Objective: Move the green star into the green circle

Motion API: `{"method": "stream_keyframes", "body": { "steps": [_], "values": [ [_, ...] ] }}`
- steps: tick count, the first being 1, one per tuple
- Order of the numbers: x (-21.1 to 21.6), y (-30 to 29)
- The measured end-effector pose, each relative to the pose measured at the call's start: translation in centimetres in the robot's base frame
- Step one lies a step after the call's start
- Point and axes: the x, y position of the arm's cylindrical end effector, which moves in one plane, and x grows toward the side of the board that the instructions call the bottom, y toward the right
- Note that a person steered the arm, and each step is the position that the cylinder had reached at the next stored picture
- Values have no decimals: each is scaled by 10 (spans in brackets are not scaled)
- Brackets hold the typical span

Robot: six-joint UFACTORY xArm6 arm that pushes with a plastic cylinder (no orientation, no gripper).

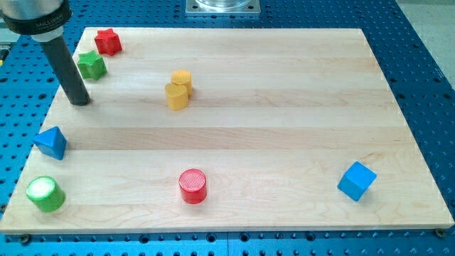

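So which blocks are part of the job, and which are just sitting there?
Part of the job:
- small green star block
- round green cylinder block
- my tip, just below and left of the star

Just sitting there:
- red star block
- yellow block
- blue triangular block
- red cylinder block
- blue cube

Views: one camera only.
Position: above the worktop (284,128), beyond its near long edge.
Facing: downward and toward the far edge.
Closeness: moderate; all four corners fit, blue perforated bench (426,85) showing around them.
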Motion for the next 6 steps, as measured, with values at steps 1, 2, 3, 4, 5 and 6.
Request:
{"method": "stream_keyframes", "body": {
  "steps": [1, 2, 3, 4, 5, 6],
  "values": [
    [-22, -26],
    [-53, -39],
    [-86, -35],
    [-108, -25],
    [-50, 15],
    [-5, 58]
  ]
}}
